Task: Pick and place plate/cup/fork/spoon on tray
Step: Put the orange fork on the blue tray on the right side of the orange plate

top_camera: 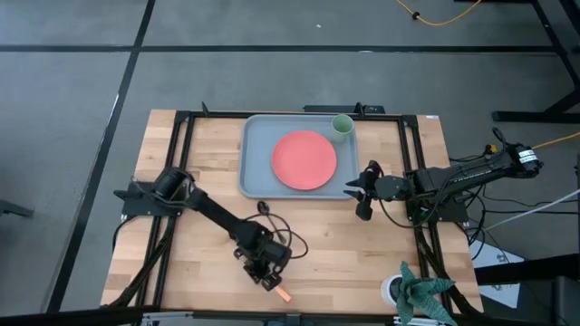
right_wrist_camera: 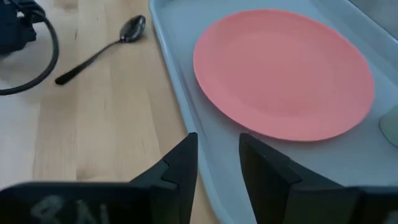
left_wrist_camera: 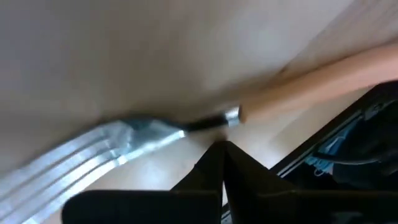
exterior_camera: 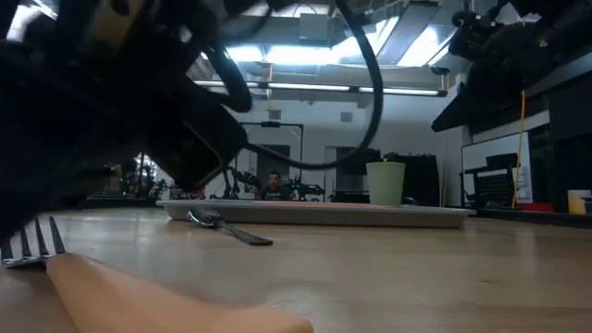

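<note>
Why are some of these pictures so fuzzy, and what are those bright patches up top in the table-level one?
Low view: the fork sits right at the lens, so its orange handle is a soft blur, and the left arm looms dark; the bright patches are ceiling lights. Left wrist view: the fork's tines are smeared, too close to focus. Right wrist view: the plate and spoon look sharp under even light.
</note>
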Available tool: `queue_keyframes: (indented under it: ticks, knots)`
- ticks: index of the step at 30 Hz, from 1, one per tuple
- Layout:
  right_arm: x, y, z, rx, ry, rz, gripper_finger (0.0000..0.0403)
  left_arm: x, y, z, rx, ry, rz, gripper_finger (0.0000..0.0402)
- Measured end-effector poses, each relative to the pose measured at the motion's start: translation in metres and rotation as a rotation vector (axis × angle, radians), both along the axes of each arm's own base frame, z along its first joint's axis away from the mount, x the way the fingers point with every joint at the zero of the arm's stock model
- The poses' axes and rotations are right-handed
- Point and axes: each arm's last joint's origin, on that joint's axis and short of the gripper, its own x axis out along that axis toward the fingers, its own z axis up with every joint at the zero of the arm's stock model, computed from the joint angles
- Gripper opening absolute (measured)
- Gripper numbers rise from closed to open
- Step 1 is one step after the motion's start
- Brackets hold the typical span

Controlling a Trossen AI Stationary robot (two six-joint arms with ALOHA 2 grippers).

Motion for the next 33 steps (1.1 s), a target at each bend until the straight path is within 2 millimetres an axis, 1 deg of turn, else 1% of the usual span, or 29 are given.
queue_keyframes:
  ticks: [4, 6, 10, 13, 16, 18, 21, 24, 26, 29, 31, 33]
  knots:
    - [-0.001, 0.0, -0.001, -0.002, 0.017, -0.001, 0.0121, 0.01, 0.03, 0.0, 0.021, -0.044, -0.013, 0.0]
    - [-0.001, 0.0, -0.001, -0.002, 0.017, -0.002, 0.0121, 0.014, 0.041, 0.0, 0.035, -0.069, -0.017, 0.0]
    - [-0.001, 0.0, -0.001, -0.002, 0.017, -0.001, 0.0121, 0.019, 0.057, 0.0, 0.051, -0.107, -0.035, 0.0]
    - [-0.001, 0.0, -0.001, -0.002, 0.017, -0.001, 0.0121, 0.024, 0.069, 0.0, 0.055, -0.13, -0.017, 0.0]
    - [-0.001, 0.0, -0.001, -0.002, 0.017, -0.001, 0.0121, 0.03, 0.077, 0.003, 0.059, -0.169, -0.014, 0.0]
    - [-0.001, 0.0, -0.001, -0.002, 0.017, -0.001, 0.0121, 0.033, 0.076, 0.006, 0.068, -0.17, -0.02, 0.0]
    - [-0.001, 0.0, -0.001, -0.002, 0.017, -0.001, 0.0121, 0.033, 0.067, 0.012, 0.082, -0.149, -0.042, 0.0]
    - [-0.001, 0.0, -0.001, -0.001, 0.017, -0.002, 0.0121, 0.031, 0.05, 0.019, 0.062, -0.13, -0.081, 0.0]
    - [-0.001, 0.0, -0.001, -0.002, 0.017, -0.001, 0.0121, 0.03, 0.035, 0.022, 0.042, -0.146, -0.108, 0.0]
    - [-0.001, 0.0, -0.001, -0.002, 0.017, -0.001, 0.0121, 0.028, 0.019, 0.021, 0.003, -0.145, -0.104, 0.0]
    - [-0.001, 0.0, -0.001, -0.002, 0.016, -0.001, 0.0121, 0.029, 0.014, 0.021, -0.001, -0.161, -0.096, 0.0]
    - [-0.001, 0.0, -0.001, -0.003, 0.017, 0.0, 0.0121, 0.034, 0.011, 0.015, -0.011, -0.182, -0.083, 0.0]
